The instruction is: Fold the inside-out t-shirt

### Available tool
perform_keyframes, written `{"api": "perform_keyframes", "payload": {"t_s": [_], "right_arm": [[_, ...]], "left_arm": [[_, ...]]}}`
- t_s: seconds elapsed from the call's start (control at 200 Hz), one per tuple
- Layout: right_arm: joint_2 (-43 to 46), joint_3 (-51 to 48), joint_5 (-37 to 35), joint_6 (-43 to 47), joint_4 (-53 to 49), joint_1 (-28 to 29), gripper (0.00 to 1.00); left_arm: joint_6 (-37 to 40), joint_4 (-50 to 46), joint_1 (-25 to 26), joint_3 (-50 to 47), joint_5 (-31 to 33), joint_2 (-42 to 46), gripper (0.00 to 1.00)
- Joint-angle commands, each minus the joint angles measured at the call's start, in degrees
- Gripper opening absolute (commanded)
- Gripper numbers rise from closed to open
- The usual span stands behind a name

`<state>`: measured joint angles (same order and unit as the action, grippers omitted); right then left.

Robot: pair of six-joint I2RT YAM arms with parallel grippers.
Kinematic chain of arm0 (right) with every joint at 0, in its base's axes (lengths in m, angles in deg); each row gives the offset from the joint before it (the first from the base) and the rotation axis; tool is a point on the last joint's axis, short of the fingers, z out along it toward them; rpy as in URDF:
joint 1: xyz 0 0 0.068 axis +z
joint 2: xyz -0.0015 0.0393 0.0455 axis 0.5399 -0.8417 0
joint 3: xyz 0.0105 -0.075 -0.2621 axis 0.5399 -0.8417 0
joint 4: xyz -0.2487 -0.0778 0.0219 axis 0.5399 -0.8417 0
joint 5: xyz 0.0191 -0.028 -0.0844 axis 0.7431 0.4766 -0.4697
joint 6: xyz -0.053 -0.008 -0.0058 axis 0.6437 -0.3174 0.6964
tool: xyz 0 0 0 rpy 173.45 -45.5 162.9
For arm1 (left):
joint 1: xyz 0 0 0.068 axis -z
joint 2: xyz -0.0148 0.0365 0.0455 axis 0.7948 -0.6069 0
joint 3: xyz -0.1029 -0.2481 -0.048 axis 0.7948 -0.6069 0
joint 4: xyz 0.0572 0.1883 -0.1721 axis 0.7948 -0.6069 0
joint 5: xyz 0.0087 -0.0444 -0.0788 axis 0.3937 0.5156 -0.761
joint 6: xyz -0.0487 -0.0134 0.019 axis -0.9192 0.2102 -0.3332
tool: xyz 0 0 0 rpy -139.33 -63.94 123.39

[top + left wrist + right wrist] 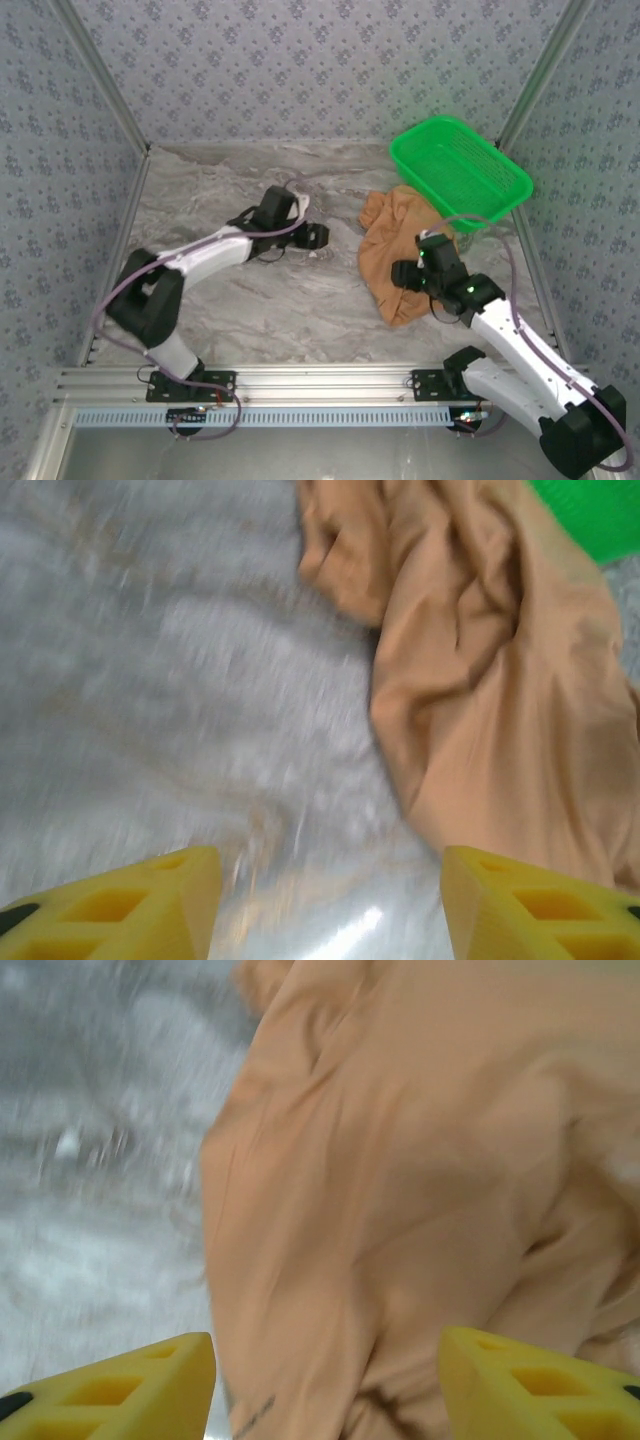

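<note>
On the right half of the marble table (250, 300) lies one crumpled orange-tan t-shirt (395, 255), its far edge just beside the one green mesh basket (460, 172). Two grippers attend it. The right gripper (325, 1380) hangs over the cloth, fingers spread, pinching nothing. The left gripper (325, 905), fingers likewise spread, hovers above bare marble just left of the t-shirt.

A: Can any lettering be read here?
B: Nothing legible. The t-shirt (420, 1190) carries a small dark mark (255, 1412), low in the right wrist view.
A: Is it print?
B: Cannot tell; it is too blurred to make out any letters
</note>
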<state>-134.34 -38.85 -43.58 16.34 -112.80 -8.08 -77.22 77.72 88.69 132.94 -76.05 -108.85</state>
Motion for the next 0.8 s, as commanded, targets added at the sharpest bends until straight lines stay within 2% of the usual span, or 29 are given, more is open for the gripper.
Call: {"api": "perform_keyframes", "payload": {"t_s": [0.0,0.06,0.18,0.33,0.44,0.54,0.66,0.754,0.794], "right_arm": [[-6.9,3.9,-3.9,-0.4,1.5,-6.6,0.67],[-9.3,4.6,-4.4,-0.7,2.5,-10.5,0.68],[-12.7,3.8,1.8,-1.6,6.1,-15.8,0.66],[-18.7,3.3,5.4,-1.1,13.5,-15.8,0.68],[-22.6,4.9,5.8,-0.7,20.3,-12.9,0.72],[-28.6,7.9,2.8,-0.2,23.1,-11.7,0.72],[-35.6,9.9,2.5,-1.8,27.0,-11.7,0.68],[-40.0,11.3,0.5,-2.1,28.9,-12.1,0.62],[-41.5,11.7,0.8,-2.3,30.1,-12.4,0.53]], "left_arm": [[5.5,0.1,1.6,13.3,-1.3,-9.9,0.62],[8.1,-2.1,2.9,20.3,-1.8,-15.9,0.63],[10.3,-8.4,4.7,34.9,-3.2,-27.3,0.65],[12.8,-17.0,6.8,53.6,-1.6,-40.7,0.65],[14.1,-23.9,7.2,64.8,-1.1,-48.5,0.62],[14.0,-25.7,7.2,69.7,-1.7,-51.8,0.54],[13.7,-25.9,7.0,70.7,-2.3,-52.6,0.38],[13.5,-26.1,6.3,70.4,-3.6,-52.6,0.19],[13.4,-26.4,6.1,70.3,-4.6,-52.3,0.10]]}}
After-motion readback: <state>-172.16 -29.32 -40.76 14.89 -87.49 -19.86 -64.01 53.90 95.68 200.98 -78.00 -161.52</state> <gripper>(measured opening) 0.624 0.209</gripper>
